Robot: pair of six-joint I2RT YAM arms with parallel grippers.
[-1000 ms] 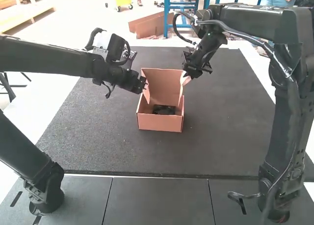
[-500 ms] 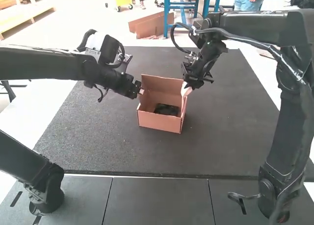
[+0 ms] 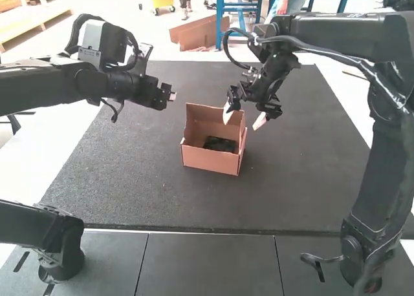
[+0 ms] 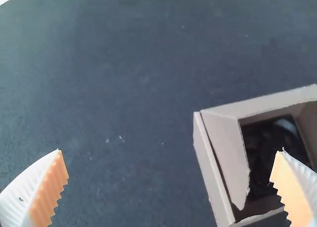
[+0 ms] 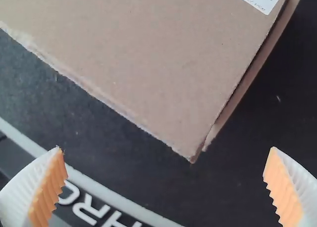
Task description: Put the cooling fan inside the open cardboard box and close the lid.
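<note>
The right tool (image 3: 244, 117) hangs with its fingers spread at the upper right corner of the upright lid (image 3: 210, 118), holding nothing; whether a finger touches the cardboard I cannot tell. The left tool (image 3: 169, 95) is likewise spread and empty, raised off to the box's left and apart from it. The cooling fan (image 3: 218, 143) lies in the bottom of the cardboard box (image 3: 208, 159), which sits mid-surface (image 3: 129, 179), so only the closing is left. To do it well, I would push on the lid's outer face near its free edge, centred rather than at the corner, so it hinges forward evenly without twisting. The box looks light and likely to slide, so bracing its left wall with the left tool should help. The side flap (image 4: 225, 152) should be tucked inside before the lid comes down.
</note>
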